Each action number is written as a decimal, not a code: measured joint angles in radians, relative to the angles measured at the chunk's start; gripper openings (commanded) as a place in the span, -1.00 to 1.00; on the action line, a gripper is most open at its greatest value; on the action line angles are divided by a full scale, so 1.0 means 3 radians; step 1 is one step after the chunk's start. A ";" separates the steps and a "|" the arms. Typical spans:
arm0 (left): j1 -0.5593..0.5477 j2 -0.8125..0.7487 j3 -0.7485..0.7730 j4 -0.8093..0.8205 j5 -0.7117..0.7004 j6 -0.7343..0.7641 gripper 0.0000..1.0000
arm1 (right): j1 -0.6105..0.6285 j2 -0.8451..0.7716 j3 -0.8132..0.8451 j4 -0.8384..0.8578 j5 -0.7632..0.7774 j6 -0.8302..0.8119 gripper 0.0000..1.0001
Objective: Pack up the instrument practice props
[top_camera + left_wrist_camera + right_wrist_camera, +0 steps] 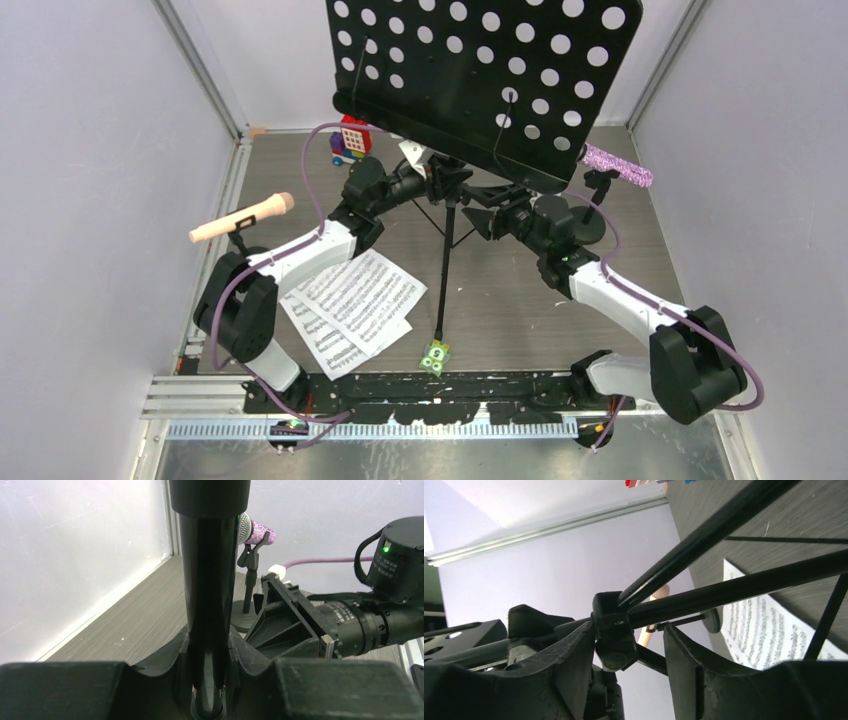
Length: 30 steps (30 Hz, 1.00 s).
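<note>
**Operator:** How do the pincers stand?

**Manual:** The left gripper (207, 655) is clamped on the stand pole (207, 580), which runs upright between its fingers. The right gripper (629, 640) has its jaws apart and straddles the leg hinge block (611, 625). The block lies against one finger and clear of the other.

**Operator:** How do you fold the legs cleanly?

**Manual:** As a judgement: hold the left clamp firm so the pole cannot twist. Centre the right jaws on the block before closing. Stay off the tripod legs (724, 522) that fan outward past them. Mind the perforated music desk (480, 70) above both grippers, which likely makes the stand top-heavy. The sheet-music pages (355, 300) lie below the left gripper, and the purple-glitter microphone (257, 530) stands beyond the right one.
</note>
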 measured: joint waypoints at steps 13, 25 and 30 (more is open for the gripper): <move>0.0006 0.0014 0.0014 0.0004 0.0036 -0.0015 -1.00 | 0.0097 0.0095 -0.0104 0.0398 0.0001 0.0379 -0.71; 0.0010 0.0018 0.0017 0.0009 0.0052 -0.0020 -1.00 | 0.0106 0.0084 -0.0080 0.0389 0.0058 -0.0047 -0.99; 0.0017 0.0024 0.0022 0.0011 0.0072 -0.0023 -1.00 | 0.0163 0.0031 -0.0055 0.0392 0.0257 -0.0801 -0.99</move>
